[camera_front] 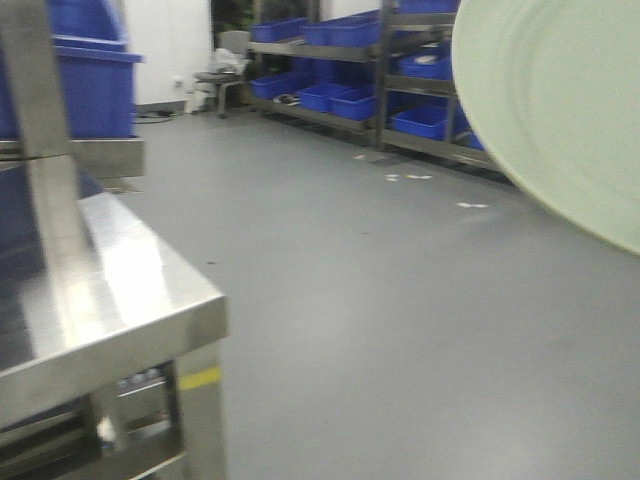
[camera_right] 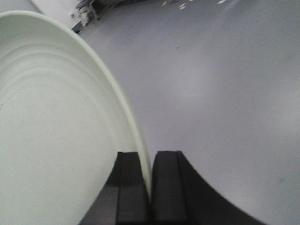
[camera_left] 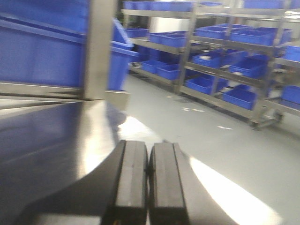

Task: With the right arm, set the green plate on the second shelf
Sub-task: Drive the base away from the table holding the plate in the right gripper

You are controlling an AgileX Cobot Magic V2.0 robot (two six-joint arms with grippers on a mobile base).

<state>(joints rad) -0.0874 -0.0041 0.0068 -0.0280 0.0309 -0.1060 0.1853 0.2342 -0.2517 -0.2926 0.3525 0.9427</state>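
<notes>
Right tool (camera_right: pixel 150 187) pinches the green plate (camera_right: pixel 56 140) at its rim above the floor (camera_right: pixel 225 93); left tool (camera_left: pixel 148 180), pressed closed, hangs over the surface (camera_front: pixel 110 290) corner; blue bins (camera_left: pixel 239 96) beyond

We are looking at a steel worktop (camera_front: pixel 130 290) standing on grey floor (camera_front: pixel 400 300). Blue bins (camera_front: pixel 352 100) are sitting on racks (camera_front: pixel 381 70).

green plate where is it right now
The green plate is gripped by its rim in the right gripper above the grey floor. In the front view it fills the upper right corner, in front of the racks of blue bins.
</notes>
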